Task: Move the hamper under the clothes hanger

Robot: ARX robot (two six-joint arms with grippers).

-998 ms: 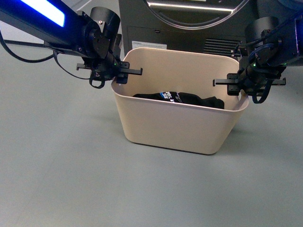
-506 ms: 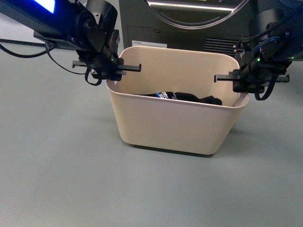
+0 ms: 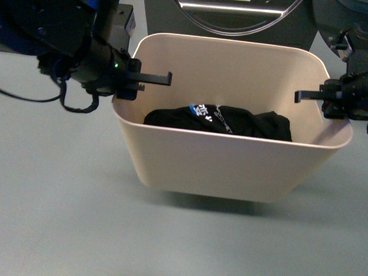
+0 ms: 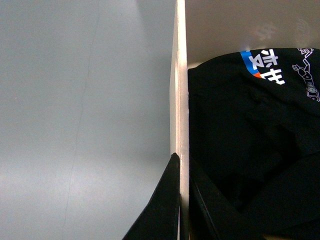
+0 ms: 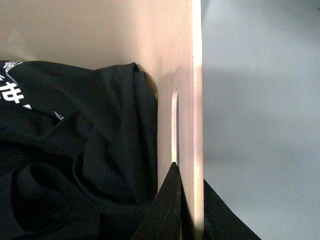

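The beige hamper (image 3: 230,167) hangs above the grey floor, casting a shadow beneath it, and holds a black garment (image 3: 230,122) with a blue and white print. My left gripper (image 3: 133,83) is shut on the hamper's left short rim. My right gripper (image 3: 333,103) is shut on the right short rim. In the left wrist view the gripper (image 4: 183,165) pinches the thin rim (image 4: 180,75), beside the garment (image 4: 250,130). In the right wrist view the gripper (image 5: 190,175) clamps the wall (image 5: 192,75) just below the slot handle (image 5: 174,120). The clothes hanger is out of view.
A dark machine (image 3: 230,14) with a round glass door stands close behind the hamper. Grey floor (image 3: 63,207) stretches to the left and in front. A black cable (image 3: 75,103) loops under the left arm.
Both grippers have raised the hamper off the floor and brought it nearer the camera, so it looks larger. Its rim has climbed in the picture and the arms sit further apart.
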